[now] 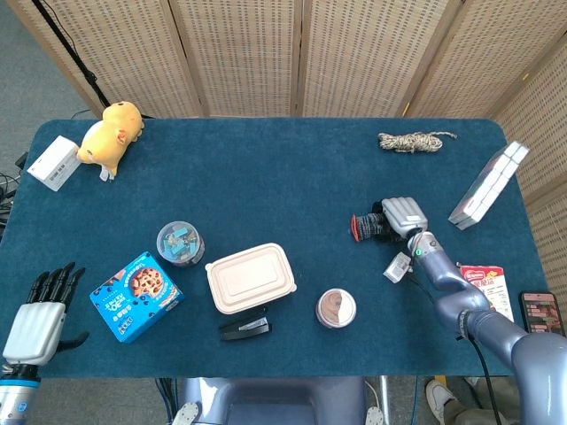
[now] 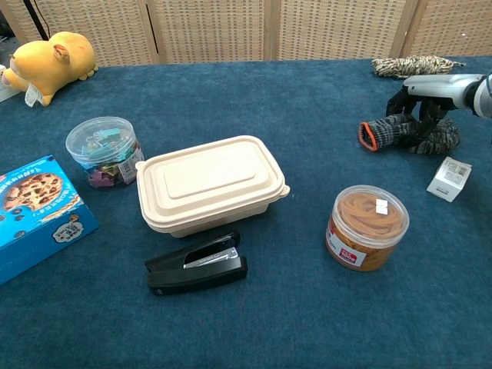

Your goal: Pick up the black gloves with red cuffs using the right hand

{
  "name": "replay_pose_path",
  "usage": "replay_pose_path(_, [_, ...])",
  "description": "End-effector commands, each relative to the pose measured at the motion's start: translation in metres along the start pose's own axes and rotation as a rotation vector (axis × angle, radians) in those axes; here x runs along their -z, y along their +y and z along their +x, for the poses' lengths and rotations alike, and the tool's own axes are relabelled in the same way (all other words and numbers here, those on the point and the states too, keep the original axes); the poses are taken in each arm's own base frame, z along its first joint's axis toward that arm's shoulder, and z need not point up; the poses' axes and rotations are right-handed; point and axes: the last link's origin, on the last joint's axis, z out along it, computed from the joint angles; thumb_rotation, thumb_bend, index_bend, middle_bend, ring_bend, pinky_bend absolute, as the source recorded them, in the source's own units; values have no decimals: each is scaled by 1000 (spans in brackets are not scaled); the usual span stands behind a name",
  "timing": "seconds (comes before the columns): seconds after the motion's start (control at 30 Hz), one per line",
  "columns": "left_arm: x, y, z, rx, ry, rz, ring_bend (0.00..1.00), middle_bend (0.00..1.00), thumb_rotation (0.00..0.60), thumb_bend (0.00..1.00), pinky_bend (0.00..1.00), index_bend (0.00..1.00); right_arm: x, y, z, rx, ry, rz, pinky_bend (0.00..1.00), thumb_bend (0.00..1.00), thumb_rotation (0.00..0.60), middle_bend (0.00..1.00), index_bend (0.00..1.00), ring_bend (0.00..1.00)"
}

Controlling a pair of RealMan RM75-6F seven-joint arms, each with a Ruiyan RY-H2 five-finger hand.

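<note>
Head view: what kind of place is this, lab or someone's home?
Probably a lab or data-collection setup, not a home. A blue-covered table holds unrelated props: plush toy, stapler, cookie box. Folding screens wall off the back.

We've got a deep blue table cloth (image 1: pixel 283 168) under everything. The gloves (image 2: pixel 403 132) are black-and-grey flecked knit with a red-orange cuff, right of centre. The right hand (image 1: pixel 403 215) over them is silver-grey with black fingers (image 2: pixel 425 110); the left hand (image 1: pixel 37 317) at lower left is the same mix. Upper left we see a yellow-orange plush (image 1: pixel 111 133) and a white box (image 1: pixel 53 163). The cookie box (image 1: pixel 135 296) is bright blue with brown cookies printed on it. The lunch container (image 2: pixel 209 184) is cream, the stapler (image 2: pixel 197 264) black, the jar (image 2: pixel 367 227) clear with a tan-brown fill and red label. The rope (image 1: pixel 414 140) is speckled beige.
</note>
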Motion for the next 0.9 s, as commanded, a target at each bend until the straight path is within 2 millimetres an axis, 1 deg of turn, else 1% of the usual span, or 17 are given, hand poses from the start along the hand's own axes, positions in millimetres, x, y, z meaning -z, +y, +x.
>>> replay_pose_path(0.03, [0, 0, 0, -1, -2, -1, 0, 0, 600, 67, 0, 0, 2, 2, -2, -5, 8, 7, 444, 373, 600, 443, 492, 384])
replay_pose_path(0.27, [-6, 6, 2, -12, -10, -47, 0, 0, 600, 68, 0, 0, 6, -1, 1, -30, 18, 38, 447, 389, 600, 464, 507, 398])
replay_pose_path(0.57, [-36, 28, 20, -64, -15, -200, 0, 0, 600, 68, 0, 0, 11, -18, 20, -74, 38, 87, 453, 415, 600, 479, 519, 412])
replay_pose_path(0.7, [-57, 44, 30, -118, -17, -334, 0, 0, 600, 68, 0, 0, 15, -30, 29, -100, 30, 112, 453, 422, 600, 481, 520, 413])
replay_pose_path(0.8, [-72, 63, 36, -154, -37, -494, 0, 0, 600, 67, 0, 0, 18, -48, 38, -125, 23, 150, 454, 435, 600, 483, 520, 414])
replay_pose_path(0.9, [-84, 79, 45, -180, -17, -595, 0, 0, 600, 68, 0, 0, 22, -67, 48, -140, 19, 188, 453, 446, 600, 483, 520, 419])
